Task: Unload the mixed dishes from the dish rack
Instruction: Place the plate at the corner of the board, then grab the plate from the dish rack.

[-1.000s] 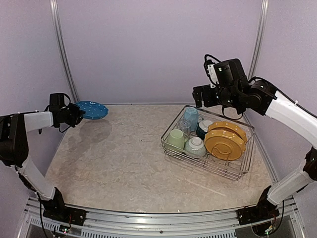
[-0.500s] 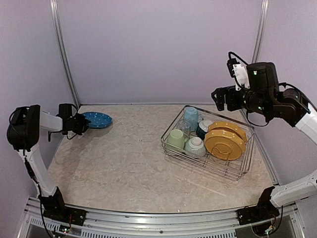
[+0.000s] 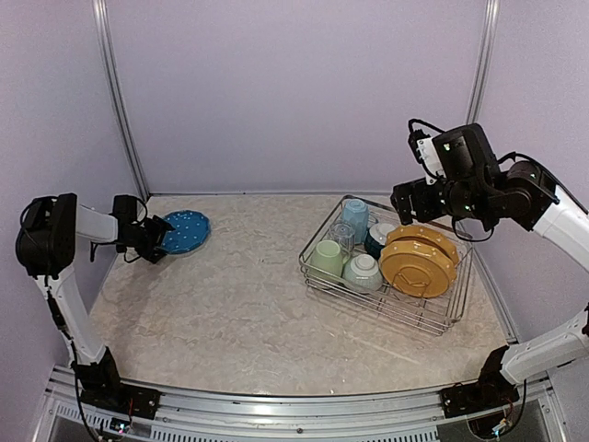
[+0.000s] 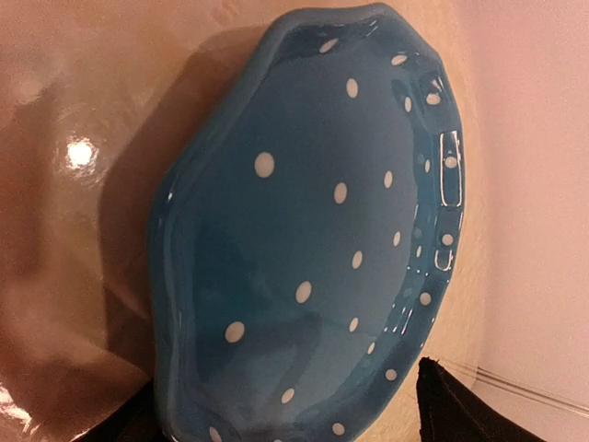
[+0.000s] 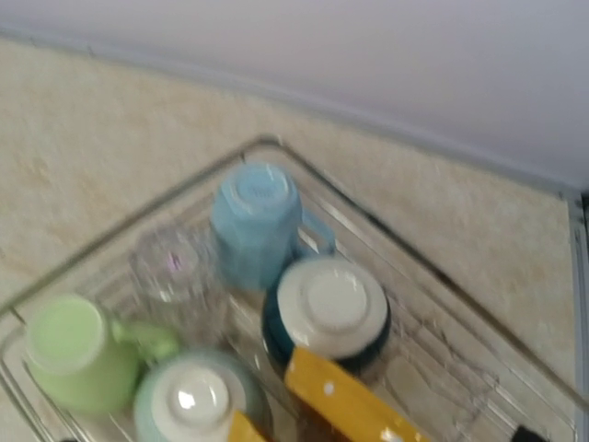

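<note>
blue speckled plate (image 3: 184, 232) lowered to table (image 3: 258, 304), tilted face-up, left tool (image 3: 158, 238) spread open, right tool (image 3: 402, 198) open

Blue plate (image 4: 304, 230) (white dots) — yellow plates (image 3: 419, 265), green mug (image 3: 325, 259), silver rack (image 3: 386, 308)

Soft even light; right wrist view blurred; glare streaks the blue speckled plate (image 4: 304, 230).

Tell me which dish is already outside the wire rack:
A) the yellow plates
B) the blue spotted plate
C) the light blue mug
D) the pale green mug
B: the blue spotted plate lies at the far left of the table, well apart from the rack, where the other three sit.
</note>
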Available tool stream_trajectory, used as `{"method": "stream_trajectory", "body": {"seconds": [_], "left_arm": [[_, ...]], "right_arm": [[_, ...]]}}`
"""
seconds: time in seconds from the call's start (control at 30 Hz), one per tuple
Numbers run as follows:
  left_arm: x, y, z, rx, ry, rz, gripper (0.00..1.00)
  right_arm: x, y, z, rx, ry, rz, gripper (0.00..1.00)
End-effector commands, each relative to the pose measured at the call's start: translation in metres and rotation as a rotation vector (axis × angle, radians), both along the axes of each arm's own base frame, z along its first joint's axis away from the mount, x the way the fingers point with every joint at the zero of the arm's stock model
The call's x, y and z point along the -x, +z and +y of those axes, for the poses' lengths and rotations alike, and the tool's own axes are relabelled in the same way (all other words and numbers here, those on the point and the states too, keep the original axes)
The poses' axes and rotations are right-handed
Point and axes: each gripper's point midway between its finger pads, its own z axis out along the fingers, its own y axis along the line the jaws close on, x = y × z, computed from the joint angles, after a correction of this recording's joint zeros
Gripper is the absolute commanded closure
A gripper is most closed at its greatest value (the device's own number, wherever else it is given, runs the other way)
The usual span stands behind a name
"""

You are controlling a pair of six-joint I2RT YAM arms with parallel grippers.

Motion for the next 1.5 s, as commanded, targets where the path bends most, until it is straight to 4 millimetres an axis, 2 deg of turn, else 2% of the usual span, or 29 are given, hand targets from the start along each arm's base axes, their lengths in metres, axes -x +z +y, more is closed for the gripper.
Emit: {"method": "stream_trajectory", "body": {"seconds": [0.0,0.17,0.33,0.4,0.47,0.5,0.53,0.67,0.73,0.83,1.0,1.07,1.2,1.33,1.47], "left_arm": [[0.01,0.02,0.011,-0.095,-0.023,0.029,0.13],[0.032,0.018,0.014,-0.129,-0.033,0.138,0.02],[0.052,0.05,0.006,-0.168,-0.068,0.134,0.01],[0.06,0.077,-0.003,-0.194,-0.11,0.094,0.01],[0.064,0.108,-0.023,-0.22,-0.173,0.03,0.01],[0.066,0.129,-0.032,-0.226,-0.204,-0.027,0.01],[0.069,0.147,-0.054,-0.233,-0.272,-0.083,0.01],[0.081,0.218,-0.111,-0.298,-0.482,-0.275,0.01],[0.086,0.243,-0.135,-0.308,-0.575,-0.337,0.01],[0.09,0.275,-0.16,-0.28,-0.668,-0.417,0.01],[0.096,0.312,-0.174,-0.256,-0.73,-0.512,0.01],[0.099,0.318,-0.172,-0.305,-0.745,-0.543,0.01],[0.103,0.311,-0.157,-0.427,-0.714,-0.572,0.01],[0.11,0.307,-0.145,-0.452,-0.692,-0.595,0.01],[0.11,0.311,-0.133,-0.431,-0.666,-0.6,0.01]], "right_arm": [[0.004,-0.029,-0.014,0.089,-0.078,0.128,0.0],[0.009,-0.057,-0.023,0.175,-0.132,0.228,0.0],[0.011,-0.072,-0.022,0.181,-0.124,0.255,0.0],[0.013,-0.081,-0.02,0.201,-0.108,0.283,0.0],[0.016,-0.089,-0.021,0.238,-0.091,0.321,0.0],[0.018,-0.093,-0.021,0.262,-0.077,0.339,0.0],[0.021,-0.098,-0.023,0.297,-0.061,0.362,0.0],[0.029,-0.109,-0.025,0.404,0.013,0.415,0.01],[0.033,-0.109,-0.009,0.385,0.128,0.421,0.04],[0.031,-0.105,-0.005,0.42,0.168,0.41,0.06],[0.029,-0.109,0.002,0.494,0.284,0.382,0.08],[0.026,-0.112,0.0,0.551,0.317,0.37,0.09],[0.017,-0.125,-0.016,0.63,0.303,0.401,0.1],[0.016,-0.135,-0.02,0.635,0.328,0.437,0.18],[0.02,-0.147,-0.016,0.632,0.403,0.471,0.3]]}}
